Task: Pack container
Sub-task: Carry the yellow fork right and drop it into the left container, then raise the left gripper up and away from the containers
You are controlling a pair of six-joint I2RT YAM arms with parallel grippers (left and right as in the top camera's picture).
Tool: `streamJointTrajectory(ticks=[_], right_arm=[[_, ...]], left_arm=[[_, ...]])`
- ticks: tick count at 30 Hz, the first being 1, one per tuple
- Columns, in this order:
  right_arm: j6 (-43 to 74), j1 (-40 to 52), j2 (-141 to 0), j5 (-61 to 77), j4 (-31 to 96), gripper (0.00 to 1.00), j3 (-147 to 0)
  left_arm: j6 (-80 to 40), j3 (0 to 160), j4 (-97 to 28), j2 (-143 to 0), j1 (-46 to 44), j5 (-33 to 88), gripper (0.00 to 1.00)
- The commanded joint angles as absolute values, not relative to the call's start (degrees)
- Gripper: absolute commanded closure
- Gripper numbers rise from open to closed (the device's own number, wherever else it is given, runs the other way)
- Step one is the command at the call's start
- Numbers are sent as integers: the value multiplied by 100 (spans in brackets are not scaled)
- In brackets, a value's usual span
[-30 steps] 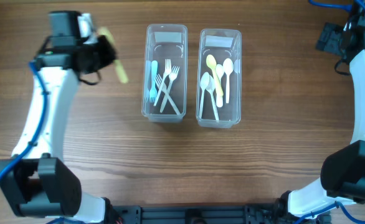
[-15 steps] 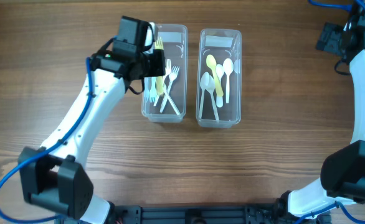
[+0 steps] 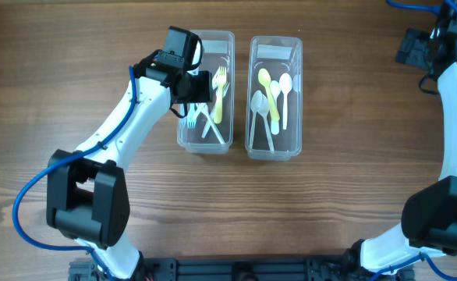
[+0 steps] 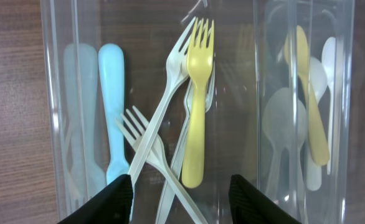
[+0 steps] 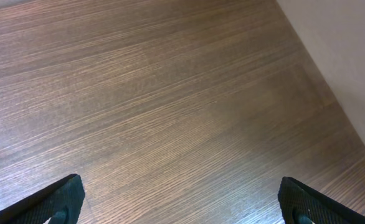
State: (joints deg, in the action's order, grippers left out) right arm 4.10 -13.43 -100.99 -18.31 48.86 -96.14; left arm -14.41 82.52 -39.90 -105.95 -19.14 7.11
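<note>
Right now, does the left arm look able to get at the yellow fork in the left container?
Probably yes. The left gripper hangs open directly above the yellow fork, which lies on top of the white forks in the lidless left container.

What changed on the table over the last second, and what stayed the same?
The left hand swung rightward from the table's left side to above the fork container, carrying the yellow fork, and let it go. It now lies inside among the white forks and the blue fork. The spoon container, its spoons and the right arm stayed put.
</note>
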Motion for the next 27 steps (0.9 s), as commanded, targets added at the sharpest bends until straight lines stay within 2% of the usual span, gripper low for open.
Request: streamJointTrajectory(ticks=[1,6,7,8,11,14,20,27], right_arm=[[451,-1315,-10147,-1925,4886,0,-9662],[451,-1315,-10147,-1925,4886,0,-9662],[451,-1315,-10147,-1925,4886,0,-9662],[451,-1315,-10147,-1925,4886,0,-9662],[451,-1315,-10147,-1925,4886,0,-9662],[451,-1315,-10147,-1925,4886,1,-9662],[454,-1315,-10147,-1925,4886,0,-9662],[451,-1315,-10147,-1925,4886,0,-9662]], left_arm=[[-1413,8401,-3944,-10464,-1922,696,45],[-1411,8781,-3929,-10031,-1870,602,41],[-1413,8864,-3931,-9931,-1835,489,29],[-1413,8932,-3929,-9830,-1787,316,22],[-1413,8980,-3900,-9553,-1599,-410,17],[-1413,8980,-3962,-9430,-1332,-1245,1],[-1411,8980,-4095,-9428,-790,-1337,0],[-1411,8980,-4141,-9428,-727,-1334,0]])
